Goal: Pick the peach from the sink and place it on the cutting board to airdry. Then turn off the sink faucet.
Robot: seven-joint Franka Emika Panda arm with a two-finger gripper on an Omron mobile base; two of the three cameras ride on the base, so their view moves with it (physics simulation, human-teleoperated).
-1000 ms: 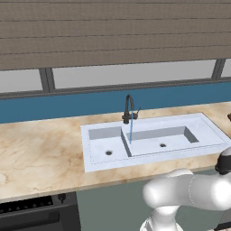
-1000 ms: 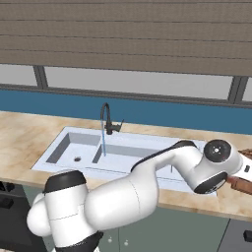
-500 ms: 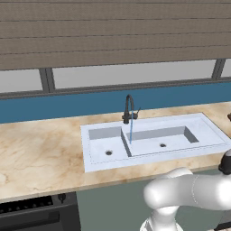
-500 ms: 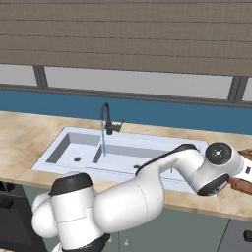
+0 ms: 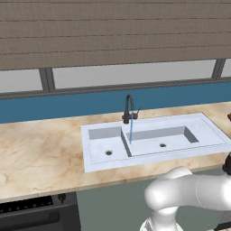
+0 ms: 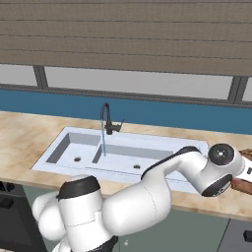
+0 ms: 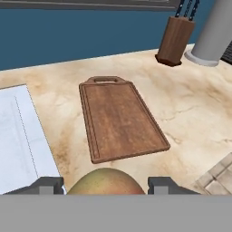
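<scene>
Sink point(image 5: 153, 140) sits empty with the faucet point(image 5: 129, 108) running, cutting board point(image 7: 120, 117) lies just ahead, and the gripper point(image 7: 105, 185) is pinching the peach point(image 7: 105, 184), so letting go too early could roll it onto the counter.

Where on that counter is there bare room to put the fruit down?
The cutting board lies bare, and so does the counter between it and the knife block. The gripper holds the peach between the sink rim and the board.

water runs from the sink faucet point(image 6: 106, 119) into the sink point(image 6: 162, 149); arm reaches right.
</scene>
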